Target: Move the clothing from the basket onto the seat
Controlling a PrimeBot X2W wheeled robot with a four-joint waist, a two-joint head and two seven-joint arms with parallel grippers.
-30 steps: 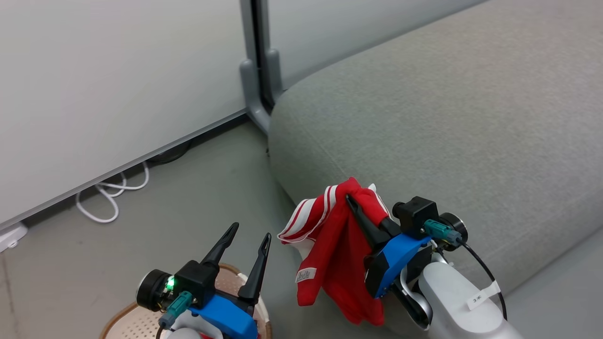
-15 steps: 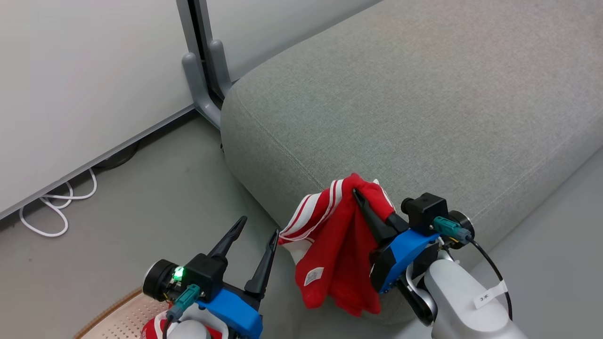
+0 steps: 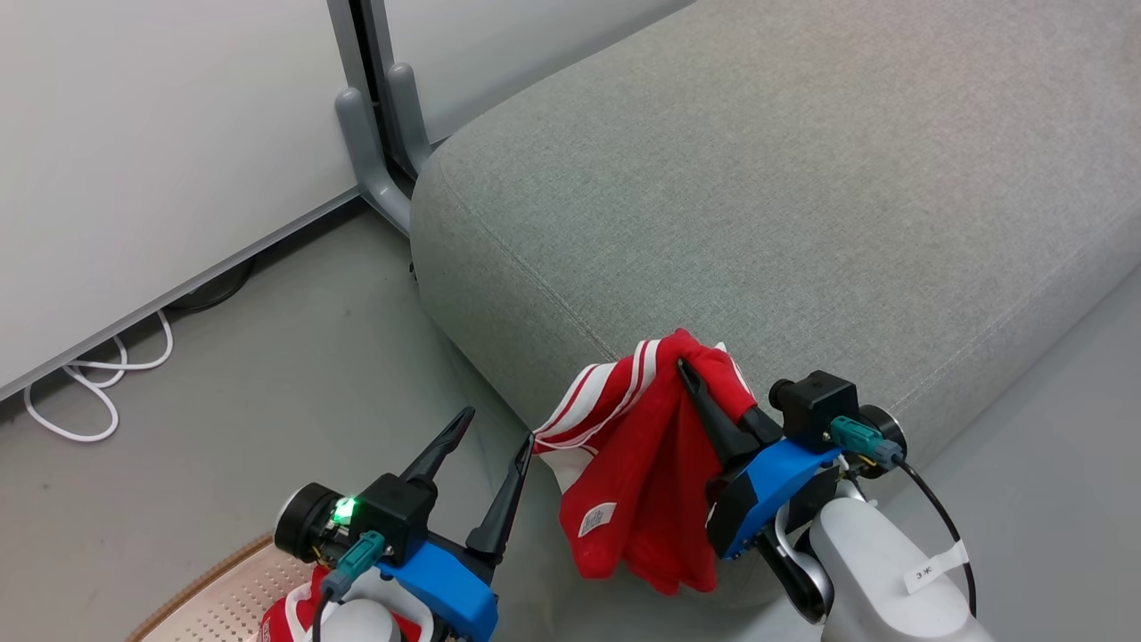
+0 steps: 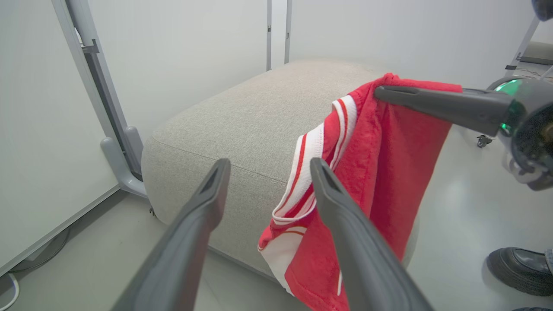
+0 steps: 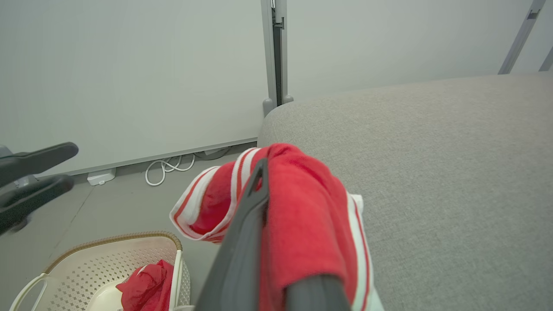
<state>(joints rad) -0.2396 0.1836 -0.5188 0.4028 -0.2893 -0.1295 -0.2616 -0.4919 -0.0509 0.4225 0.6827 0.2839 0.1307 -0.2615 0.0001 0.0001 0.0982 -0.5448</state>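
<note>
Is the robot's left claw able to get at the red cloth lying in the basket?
Probably yes: the left gripper is open and empty, the basket has no lid, and the red garment lies uncovered inside, just beneath that arm.

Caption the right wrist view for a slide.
Right end effector shut on bright red white-striped garment beside light grey fabric seat; second red garment in cream perforated plastic basket.

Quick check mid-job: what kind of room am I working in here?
Probably an office or lab space rather than a home: pale partition panels on a grey metal foot, a white cable looped loose on the grey floor, and a grey seat.
</note>
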